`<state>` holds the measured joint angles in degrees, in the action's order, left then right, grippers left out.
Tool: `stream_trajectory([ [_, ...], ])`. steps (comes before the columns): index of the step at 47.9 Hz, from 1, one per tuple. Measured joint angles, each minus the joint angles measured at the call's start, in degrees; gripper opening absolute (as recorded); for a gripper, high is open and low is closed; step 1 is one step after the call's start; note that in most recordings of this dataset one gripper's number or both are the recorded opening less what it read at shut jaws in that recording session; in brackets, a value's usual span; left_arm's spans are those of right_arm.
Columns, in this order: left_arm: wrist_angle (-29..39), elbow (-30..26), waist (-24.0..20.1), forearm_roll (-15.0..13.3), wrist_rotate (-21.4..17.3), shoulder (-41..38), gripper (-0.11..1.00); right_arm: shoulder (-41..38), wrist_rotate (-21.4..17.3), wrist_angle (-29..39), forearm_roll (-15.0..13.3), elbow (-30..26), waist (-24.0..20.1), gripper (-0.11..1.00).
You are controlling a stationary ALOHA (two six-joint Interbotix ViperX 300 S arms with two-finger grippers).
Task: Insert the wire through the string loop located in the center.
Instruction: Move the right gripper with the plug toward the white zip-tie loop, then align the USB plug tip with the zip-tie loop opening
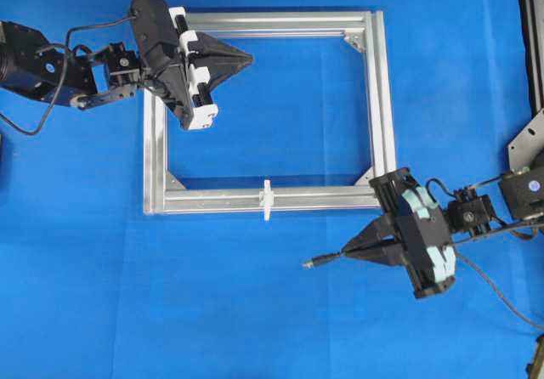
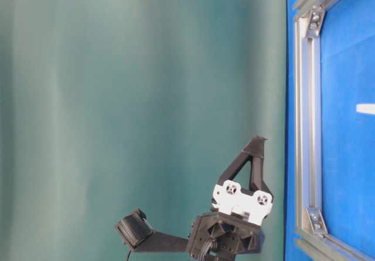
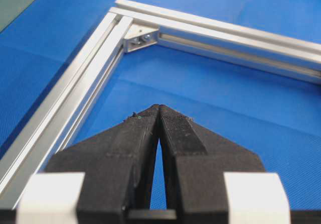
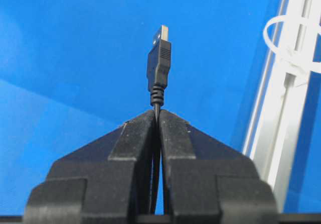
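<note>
1. A silver frame (image 1: 374,107), a rectangle of metal bars, lies flat on the blue bench (image 1: 255,311); everything below is placed against this frame.
2. The string loop (image 1: 267,199) is a small white piece on the frame's near bar, about halfway along it, standing across the bar with its ends reaching a little past both edges.
3. In the right wrist view the loop (image 4: 291,35) shows as a thin white ring standing up from the bar, off to the right of the plug.
4. The right hand (image 1: 350,250) sits just outside the frame's near right corner, below the near bar in the overhead view, pointing left along that bar.
5. Its fingers are pressed together on the wire (image 1: 321,261), gripping the cable right behind the plug.
6. The plug sticks out past the fingertips with its metal tip leading, aimed left and well short of the loop.
7. From the right wrist camera the plug (image 4: 159,63) stands straight out of the closed fingers, black with ribbed strain relief and a silvery end.
8. The left hand (image 1: 246,57) hangs over the frame's far left corner, its tips pointing right over the open middle of the frame.
9. Its fingers (image 3: 176,133) are closed tip to tip with nothing between them; the wrist view shows only blue bench and frame bars beyond.
10. The table-level view shows the left hand (image 2: 258,139) raised beside the frame, against a green curtain (image 2: 117,97).
</note>
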<state>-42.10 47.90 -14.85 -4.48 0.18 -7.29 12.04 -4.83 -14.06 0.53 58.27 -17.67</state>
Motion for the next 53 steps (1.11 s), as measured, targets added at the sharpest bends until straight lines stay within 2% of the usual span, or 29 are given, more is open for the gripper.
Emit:
stream_trajectory([
  [25,0.0,0.09,0.26,-0.09,0.0,0.0,0.0,-2.29,0.0,-0.35,0.18,0.0,10.72,-0.03],
  [53,0.0,0.0,0.26,0.0,0.0,0.0,0.0,-3.25,0.0,-1.49,0.26,0.0,11.43,-0.03],
])
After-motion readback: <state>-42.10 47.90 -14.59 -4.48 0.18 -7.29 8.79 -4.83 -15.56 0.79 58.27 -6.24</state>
